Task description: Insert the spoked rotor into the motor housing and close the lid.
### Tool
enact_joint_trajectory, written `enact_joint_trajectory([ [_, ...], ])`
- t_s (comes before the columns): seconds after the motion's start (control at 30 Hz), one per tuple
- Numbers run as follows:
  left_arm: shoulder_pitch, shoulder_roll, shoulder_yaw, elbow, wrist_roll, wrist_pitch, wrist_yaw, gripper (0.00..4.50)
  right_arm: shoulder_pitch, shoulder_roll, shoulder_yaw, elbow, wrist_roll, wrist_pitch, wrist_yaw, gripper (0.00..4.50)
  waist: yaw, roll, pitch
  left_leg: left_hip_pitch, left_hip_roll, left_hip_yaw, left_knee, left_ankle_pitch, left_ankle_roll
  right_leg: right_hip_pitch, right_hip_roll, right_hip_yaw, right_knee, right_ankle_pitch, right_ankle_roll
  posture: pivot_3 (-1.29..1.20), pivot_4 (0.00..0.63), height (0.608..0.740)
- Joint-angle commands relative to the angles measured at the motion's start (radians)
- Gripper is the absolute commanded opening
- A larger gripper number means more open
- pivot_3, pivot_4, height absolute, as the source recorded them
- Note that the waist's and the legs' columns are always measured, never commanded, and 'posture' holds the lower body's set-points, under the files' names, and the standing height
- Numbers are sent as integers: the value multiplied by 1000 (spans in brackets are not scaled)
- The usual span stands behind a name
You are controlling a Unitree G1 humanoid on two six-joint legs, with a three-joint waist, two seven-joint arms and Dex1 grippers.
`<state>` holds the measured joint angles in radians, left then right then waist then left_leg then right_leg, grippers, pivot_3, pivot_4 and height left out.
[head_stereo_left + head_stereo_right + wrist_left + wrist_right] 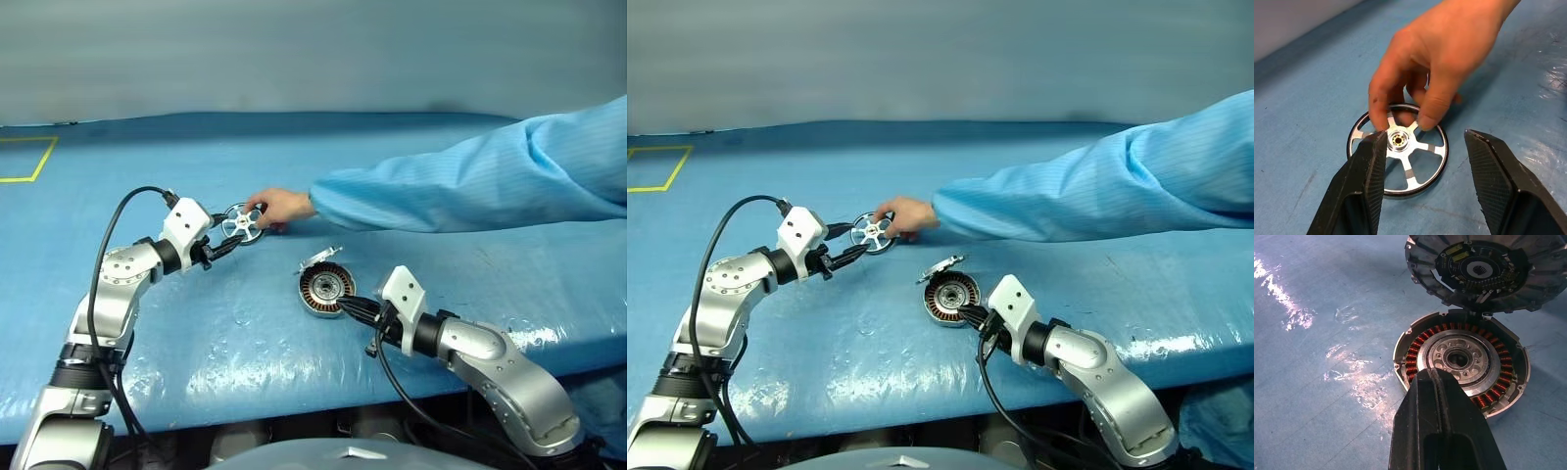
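Covering the whole work area, the blue sheeted desk [294, 166] is the largest thing we see, with a yellow taped outline [29, 162] at its far left corner. Next in size is a person's arm in a light blue sleeve [470, 181], reaching in from the right across the desk and lying between us and the far side. The person's hand [1435, 58] pinches the spoked rotor [1398, 149], fingertips on its rim and spokes, so it stands in the way of any grasp there. The rotor sits on the desk at left of centre, well apart from the motor housing [1462, 367]. Our left hand [227, 238] points at the rotor with its fingers apart; in the left wrist view one black finger [1364, 186] overlaps the rotor's edge and the other stands clear beside it, and we cannot tell whether either touches the metal. The housing lies open near the middle of the desk, copper windings showing around its hub. Its lid [1484, 269] is tipped up from the far edge, inner face with a circuit board showing. Our right hand [1437, 382] has its fingers pressed together, empty, at the housing's near rim.
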<state>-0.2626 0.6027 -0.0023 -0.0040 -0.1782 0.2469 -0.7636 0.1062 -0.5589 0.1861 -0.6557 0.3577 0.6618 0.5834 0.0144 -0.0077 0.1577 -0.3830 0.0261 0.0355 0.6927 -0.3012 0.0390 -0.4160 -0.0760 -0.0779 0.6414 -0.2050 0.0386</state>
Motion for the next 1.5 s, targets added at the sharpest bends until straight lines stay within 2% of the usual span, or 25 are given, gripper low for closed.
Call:
enact_joint_trajectory([
  [0.03, -10, 1, 3, -26, 6, -25, 0, 2654, -6, -8, -7, -33, -9, -15, -4, 33, 0, 0, 0, 0, 0, 0, 0, 0, 0, 0, 0, 0, 0, 0, 0, 0, 150, 740],
  [0.3, 12, -9, 1, -42, 0, -27, 1, 2654, -10, -32, -33, -24, -37, -23, -5, 33, 0, 0, 0, 0, 0, 0, 0, 0, 0, 0, 0, 0, 0, 0, 0, 0, 150, 740],
  [0.5, 25, -17, -9, -59, -9, -30, -10, 2654, -20, -75, -125, -9, -29, -20, 5, 33, 1, 0, 0, 0, 0, 0, 0, 0, 0, 0, 0, 0, 0, 0, 0, 0, 150, 740],
  [0.77, 89, -8, -91, -222, -62, 4, -126, 2654, -19, -146, -218, -4, -25, 3, 27, 33, 2, 0, 0, 0, 0, 1, 0, 0, 0, 0, 0, 0, 0, 1, -3, 0, 150, 740],
  [0.87, 114, -10, -152, -274, -64, 16, -163, 2654, -23, -200, -236, 20, -61, -40, 50, 615, 2, 0, 0, 0, 0, 1, 0, 0, 0, 0, 0, 1, 0, -1, -1, 0, 150, 740],
  [1.0, 140, -10, -214, -306, -55, 24, -191, 2654, -53, -303, -222, 55, -106, -57, 112, 1914, 1, 0, 0, 0, 0, 2, 0, 0, 0, 0, 0, 3, 0, -1, -1, 0, 150, 740],
  [1.13, 138, -18, -221, -276, -46, 4, -185, 2654, -129, -420, -115, 124, -224, -108, 178, 3192, 0, 0, 0, 1, 0, 3, 0, 0, 1, -1, 1, 4, 0, -3, -3, 0, 150, 740],
  [1.5, 169, -27, -219, -275, -41, -18, -168, 2654, -343, -453, 94, 291, -381, -234, 352, 3192, 0, 0, 0, 1, 0, 5, 0, -1, 2, -1, 0, 5, -1, -1, -1, 0, 150, 740],
])
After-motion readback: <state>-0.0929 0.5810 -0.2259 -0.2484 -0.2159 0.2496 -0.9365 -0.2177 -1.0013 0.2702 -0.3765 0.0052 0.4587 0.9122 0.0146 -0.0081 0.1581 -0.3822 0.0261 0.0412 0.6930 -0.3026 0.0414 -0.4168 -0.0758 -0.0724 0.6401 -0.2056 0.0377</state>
